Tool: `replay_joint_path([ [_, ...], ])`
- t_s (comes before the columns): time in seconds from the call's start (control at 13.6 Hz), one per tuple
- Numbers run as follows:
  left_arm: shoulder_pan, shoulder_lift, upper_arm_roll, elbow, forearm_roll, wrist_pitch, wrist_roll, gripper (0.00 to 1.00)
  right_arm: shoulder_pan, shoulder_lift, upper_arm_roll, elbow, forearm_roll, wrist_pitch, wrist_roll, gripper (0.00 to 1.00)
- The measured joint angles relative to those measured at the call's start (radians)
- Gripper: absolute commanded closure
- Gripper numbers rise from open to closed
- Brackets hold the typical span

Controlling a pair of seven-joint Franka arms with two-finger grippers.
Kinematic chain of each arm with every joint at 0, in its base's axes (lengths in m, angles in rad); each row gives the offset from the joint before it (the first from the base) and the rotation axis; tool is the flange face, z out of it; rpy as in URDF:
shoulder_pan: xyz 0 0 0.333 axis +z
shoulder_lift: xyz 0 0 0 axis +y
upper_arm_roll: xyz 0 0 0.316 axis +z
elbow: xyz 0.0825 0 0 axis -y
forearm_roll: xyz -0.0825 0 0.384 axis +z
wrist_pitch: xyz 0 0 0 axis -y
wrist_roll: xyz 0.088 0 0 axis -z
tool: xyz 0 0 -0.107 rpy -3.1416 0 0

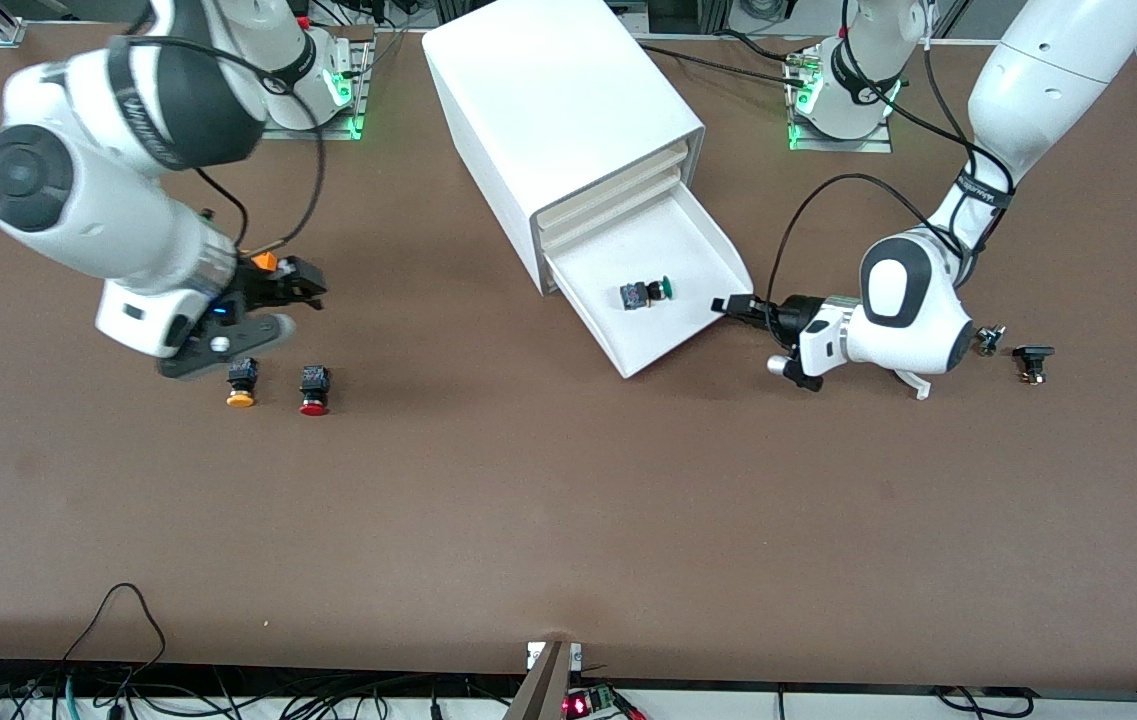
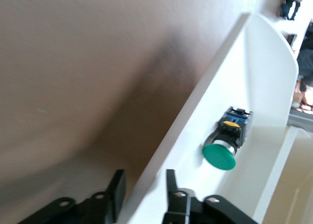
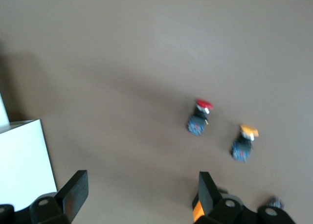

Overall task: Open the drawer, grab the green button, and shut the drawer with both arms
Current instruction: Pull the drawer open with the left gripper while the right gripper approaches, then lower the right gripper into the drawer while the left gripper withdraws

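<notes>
Low at the right of the front view, the left arm's black two-finger gripper point(image 1: 725, 305) sits at the outer corner of the wide shallow white plastic drawer point(image 1: 698, 235). In the left wrist view its two fingers point(image 2: 116, 190) straddle the drawer's side wall, one outside and one inside, parted a little with gaps showing on both sides of the wall, so it grips nothing. The small push button with a round green cap and black blocky body point(image 1: 645, 293) lies on its side on the drawer's floor, a short way inward from that gripper, cap pointing toward it. The drawer is pulled out from the bottom of the white cabinet point(image 1: 548, 110) at the upper middle.

At the left of the front view, the right arm's black gripper point(image 1: 268, 300) hangs wide open and empty above the brown table point(image 1: 568, 520). Just below it in that view lie a yellow-capped button point(image 1: 242, 383) and a red-capped button point(image 1: 314, 390), side by side.
</notes>
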Motion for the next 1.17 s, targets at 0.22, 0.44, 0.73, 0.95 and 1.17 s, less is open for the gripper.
replay_joint_path([
  [0.22, 0.057, -0.069, 0.018, 0.068, 0.021, 0.008, -0.001, 0.0, 0.081, 0.104, 0.041, 0.15, 0.02, 0.001, -0.128, 0.0],
  [0.44, 0.162, -0.205, 0.041, 0.113, 0.065, -0.001, -0.001, 0.0, 0.103, 0.174, 0.199, 0.243, 0.036, 0.017, -0.178, 0.0],
  [0.73, 0.176, -0.423, 0.126, 0.14, 0.263, -0.115, -0.002, 0.0, 0.121, 0.275, 0.393, 0.3, 0.035, 0.144, -0.237, 0.0],
  [0.95, 0.143, -0.575, 0.128, 0.214, 0.506, -0.265, -0.11, 0.0, 0.135, 0.34, 0.408, 0.307, 0.018, 0.209, -0.395, 0.0],
  [1.17, 0.056, -0.645, 0.128, 0.281, 0.707, -0.437, -0.375, 0.0, 0.208, 0.407, 0.414, 0.311, -0.115, 0.284, -0.437, 0.0],
])
